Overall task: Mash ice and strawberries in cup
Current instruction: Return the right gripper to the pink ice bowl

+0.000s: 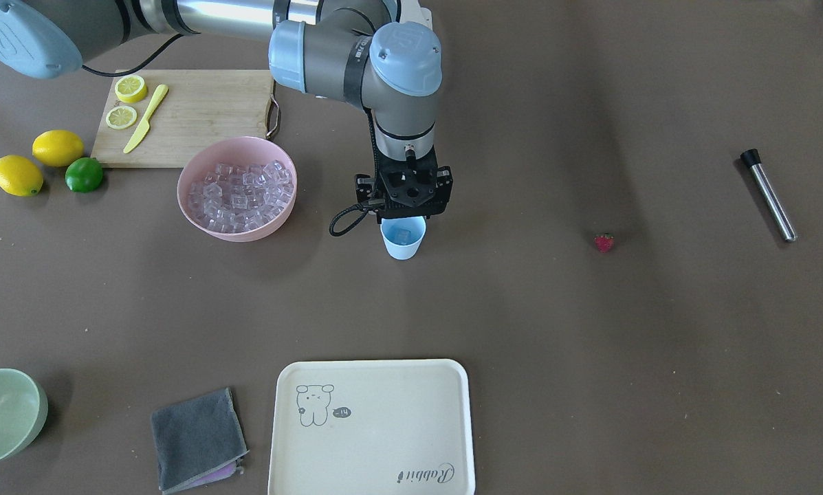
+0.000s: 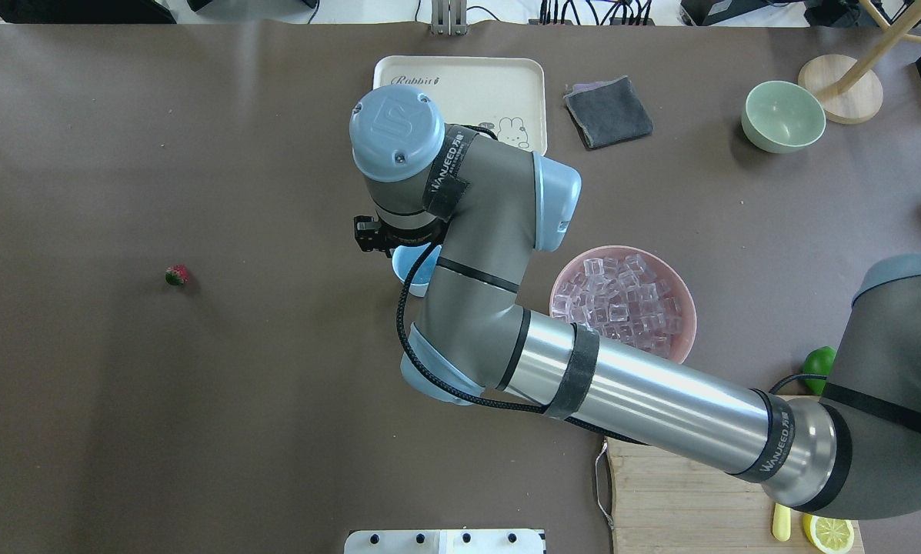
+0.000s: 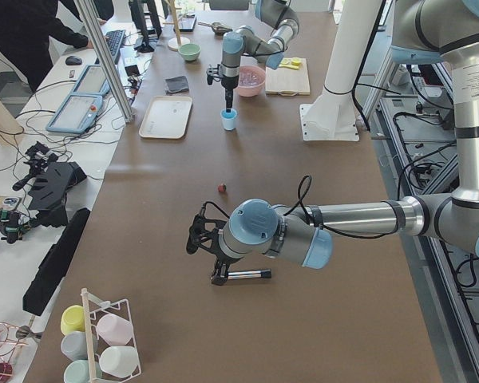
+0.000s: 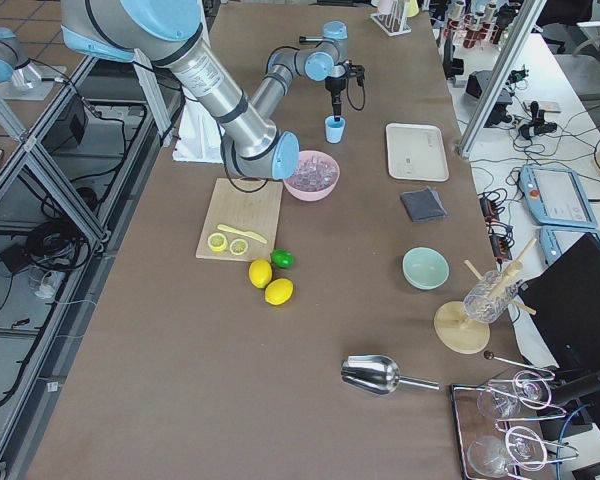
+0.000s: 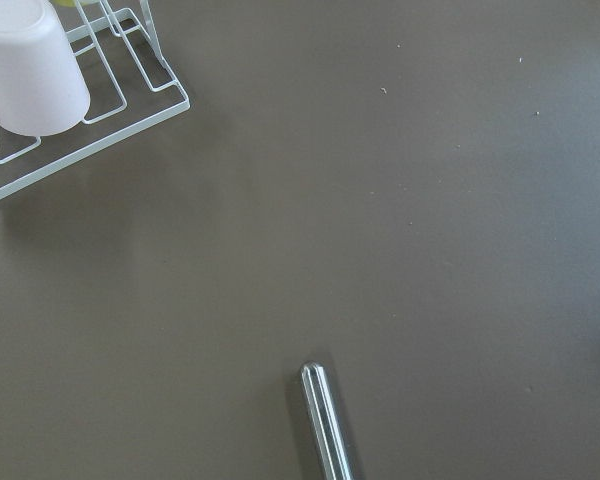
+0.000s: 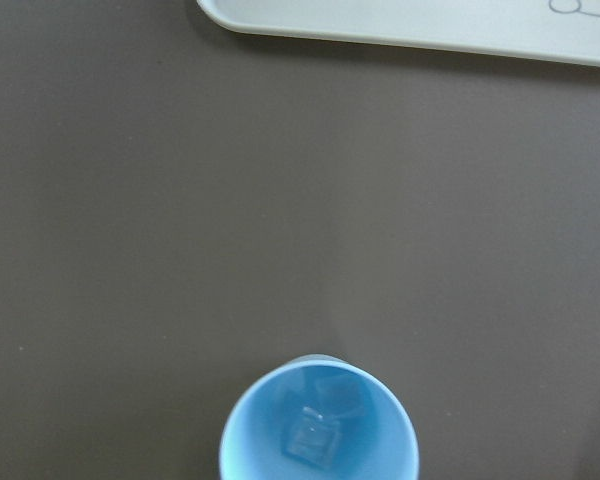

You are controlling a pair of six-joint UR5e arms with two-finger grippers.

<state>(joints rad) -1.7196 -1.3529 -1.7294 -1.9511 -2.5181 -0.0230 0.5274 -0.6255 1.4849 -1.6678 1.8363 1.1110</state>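
The light-blue cup (image 1: 403, 240) stands upright mid-table, beside the pink bowl (image 1: 246, 234) of clear ice (image 1: 239, 196). Two ice cubes lie in the cup's bottom. My right gripper (image 1: 408, 210) hangs straight over the cup's mouth; its fingers are opening. The strawberry (image 1: 604, 242) lies alone on the table, well apart from the cup. A steel muddler (image 1: 769, 196) lies flat further out. My left gripper (image 3: 217, 275) is at the muddler's end in the exterior left view only; I cannot tell its state.
A cutting board (image 1: 198, 117) with lemon slices and a yellow knife (image 1: 146, 117), two lemons and a lime (image 1: 84, 174) lie beyond the pink bowl. A cream tray (image 1: 373, 426), grey cloth (image 1: 198, 436) and pale green bowl (image 1: 5, 416) line the operators' edge. A cup rack (image 5: 40, 100) stands near the left gripper.
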